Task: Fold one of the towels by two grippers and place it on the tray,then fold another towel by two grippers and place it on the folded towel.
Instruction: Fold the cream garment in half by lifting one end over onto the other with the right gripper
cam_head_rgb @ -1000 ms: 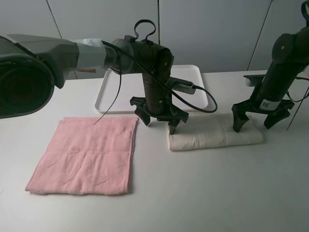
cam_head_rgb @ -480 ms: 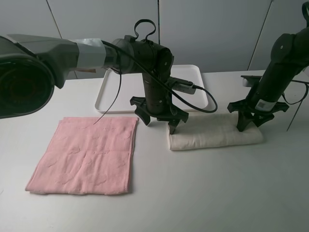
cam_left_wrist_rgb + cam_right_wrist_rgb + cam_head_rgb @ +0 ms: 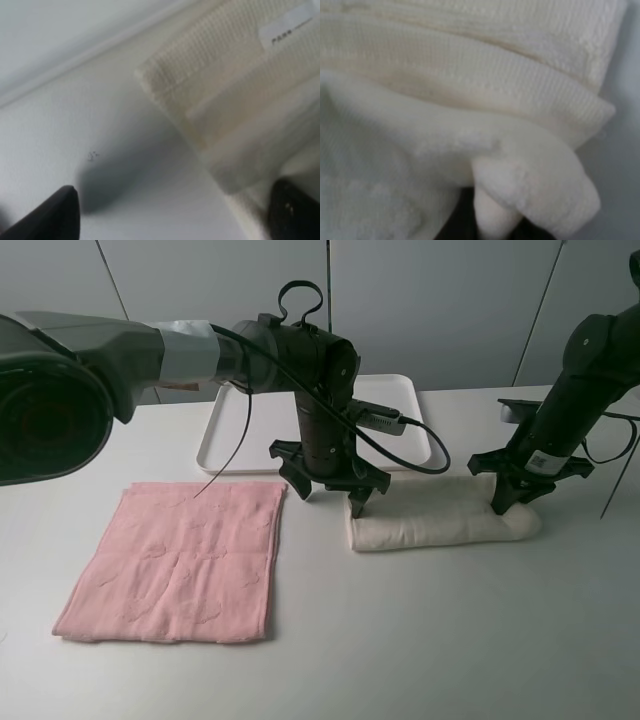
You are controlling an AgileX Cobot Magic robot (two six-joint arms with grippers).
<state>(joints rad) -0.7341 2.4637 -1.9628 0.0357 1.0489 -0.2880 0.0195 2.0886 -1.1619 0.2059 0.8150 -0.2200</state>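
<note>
Exterior high: the folded cream towel (image 3: 440, 520) is lying on the bench (image 3: 400, 640) at the tray's (image 3: 225, 440) five o'clock, and the right hand (image 3: 510, 502) is clamping its three-o'clock end. Left wrist: the left hand (image 3: 172, 212) is gaping beside the towel. Right wrist: cloth is bunching, apparently pinched.

White matte counter (image 3: 430, 640) fills foreground. Behind it, pale grey wall (image 3: 440, 300) of flat panels, thin dark seams (image 3: 538, 312) running slanted. Soft even light, faint shadows.

and here's the plain white tabletop (image 3: 400, 640) stretching right across the view, pale grey wall panels (image 3: 430, 300) with dark seams standing behind it.
</note>
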